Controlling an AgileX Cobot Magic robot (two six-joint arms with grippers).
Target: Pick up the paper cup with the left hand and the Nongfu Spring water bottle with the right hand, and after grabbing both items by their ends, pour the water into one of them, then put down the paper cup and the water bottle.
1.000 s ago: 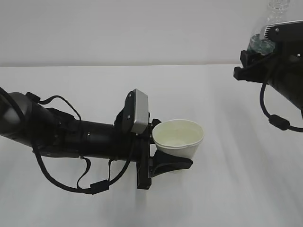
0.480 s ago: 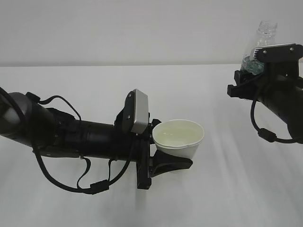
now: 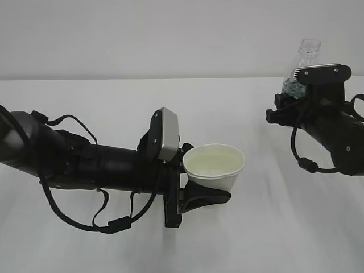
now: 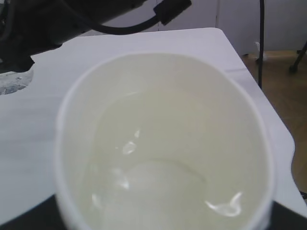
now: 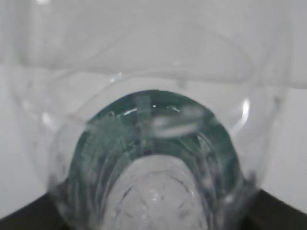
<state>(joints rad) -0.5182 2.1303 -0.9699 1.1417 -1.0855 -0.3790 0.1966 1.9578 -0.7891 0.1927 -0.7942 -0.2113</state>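
Observation:
The cream-white paper cup [image 3: 214,169] hangs upright above the table's middle, with my left gripper [image 3: 208,195] shut on its lower part. In the left wrist view the cup [image 4: 163,96] fills the frame, holding clear water [image 4: 158,187], with a black finger [image 4: 21,219] at the lower corner. At the right, my right gripper [image 3: 289,103] is shut on the Nongfu Spring water bottle [image 3: 307,54], which stands nearly upright, capless neck on top and green label [image 3: 292,88] partly hidden by the wrist. The right wrist view looks down along the bottle [image 5: 153,158].
The white table [image 3: 114,244] lies under both arms, with a pale wall behind. In the left wrist view the table's edge [image 4: 276,124] runs down the right, with brown floor [image 4: 288,81] beyond. The right arm [image 4: 72,19] crosses that view's top left.
The right arm has come down and a little to the left, carrying the bottle lower and more upright. The left arm and the cup have stayed still.

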